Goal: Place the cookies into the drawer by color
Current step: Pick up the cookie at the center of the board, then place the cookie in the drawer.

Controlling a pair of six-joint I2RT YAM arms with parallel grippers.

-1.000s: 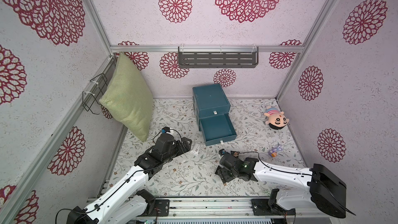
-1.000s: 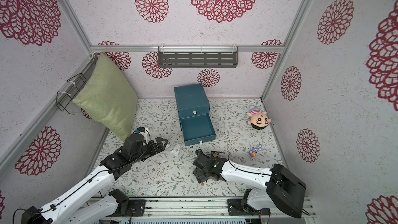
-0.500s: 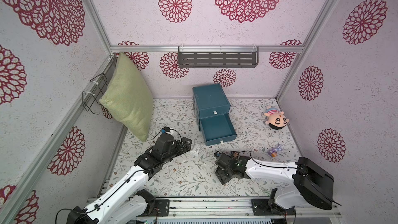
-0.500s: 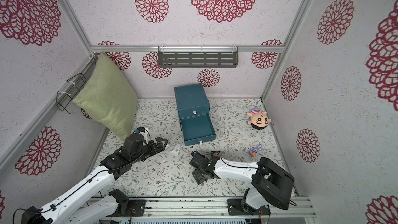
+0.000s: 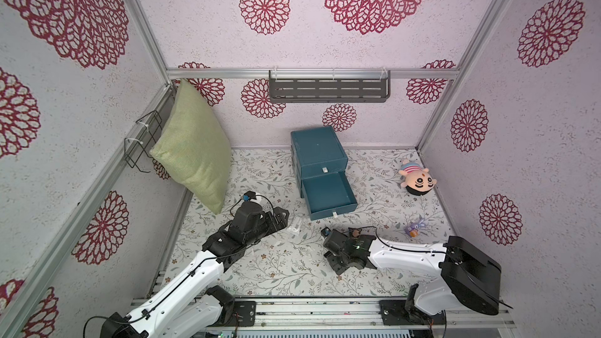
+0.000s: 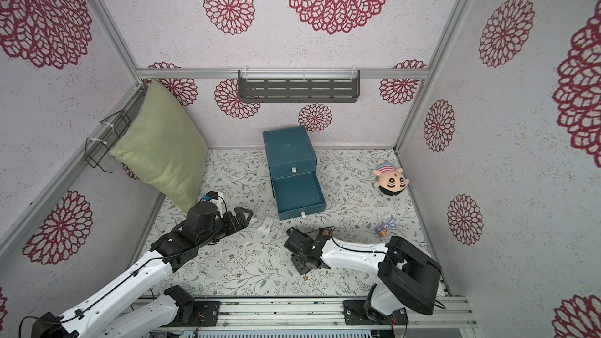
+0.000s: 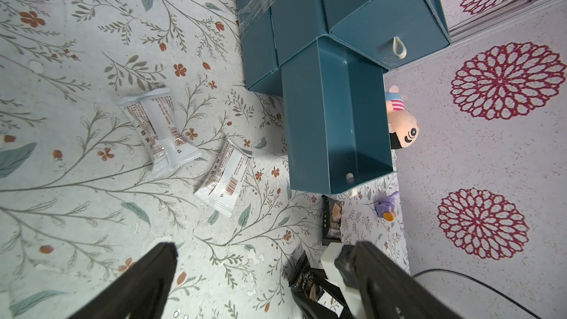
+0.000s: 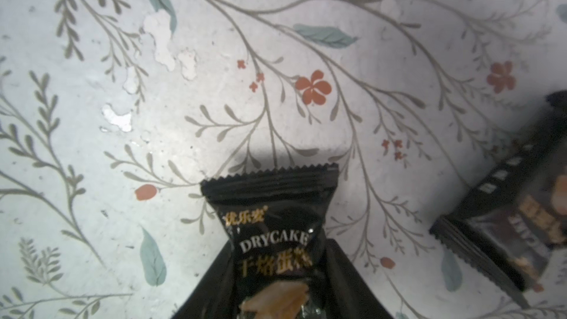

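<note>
**Flowery desk, one black cookie in a pinch**

Pink walls with big red flowers stand round a desk [image 5: 279, 274] printed with leaves and little blossoms. At the middle of the desk's back edge sits the blue drawer chest [image 5: 317, 147]. One drawer [image 5: 327, 191] is pulled out toward the front edge. It looks empty, so cookies can be dropped in from above.

The right end effector [image 8: 282, 242] is down low, between the open drawer and the front edge. It is clenched on a black cookie packet [image 8: 270, 197] and squeezes the wrapper in at the sides. One crimped end sticks out past the fingers. Holding the packet round its middle should keep it from flopping or slipping. A second black cookie packet [image 8: 506, 225] lies flat just beside it, nearer the open drawer, as if waiting its turn.

The left end effector [image 7: 259, 250] is spread wide with nothing in it. It hangs over the left half of the desk and points at a white cookie packet [image 7: 159, 133] and another white packet [image 7: 225, 179]. Both lie near the chest's left side. I think black ones will share one drawer and white ones another.

A green pillow [image 5: 192, 154] leans in the back left corner. A plush doll [image 5: 418, 182] and a small purple toy [image 5: 414, 227] lie by the right edge, out of the way.
</note>
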